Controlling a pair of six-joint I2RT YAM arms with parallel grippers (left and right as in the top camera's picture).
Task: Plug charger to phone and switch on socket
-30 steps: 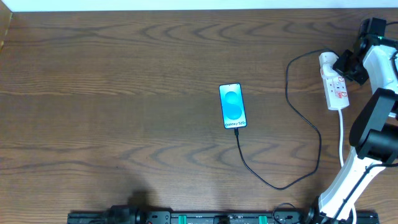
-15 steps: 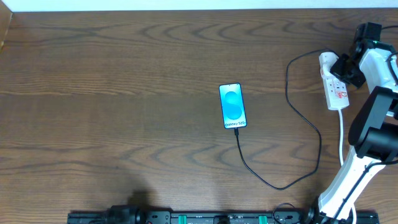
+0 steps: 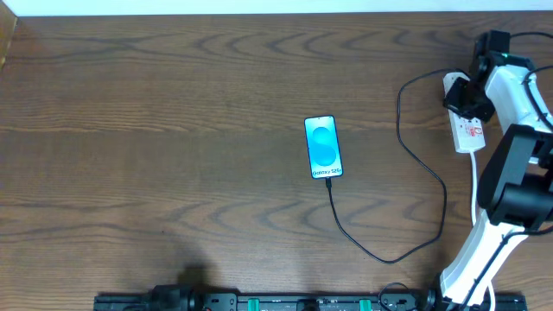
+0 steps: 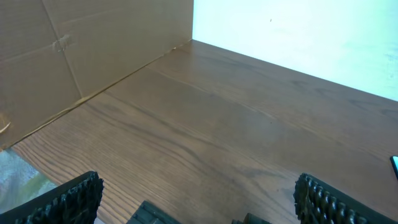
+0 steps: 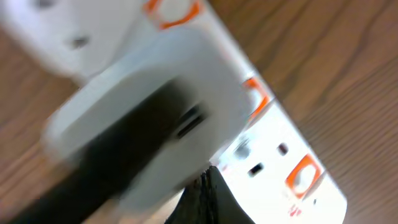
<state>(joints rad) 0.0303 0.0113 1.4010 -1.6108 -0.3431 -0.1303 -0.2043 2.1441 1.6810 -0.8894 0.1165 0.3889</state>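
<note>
I read the left gripper [image 4: 199, 204] with jaws spread wide, nothing between them. The phone [image 3: 323, 148] lies screen-up, with the charger [image 3: 399, 112] meeting its near end and looping right of it to the socket [image 3: 469, 134]. The right gripper [image 3: 460, 97], jaws pinched shut, sits over the socket's far end.

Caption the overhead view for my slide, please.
Shut right end effector at the narrow white power strip; thin black charger cable runs to the blue-screened smartphone on the brown wooden table.
</note>
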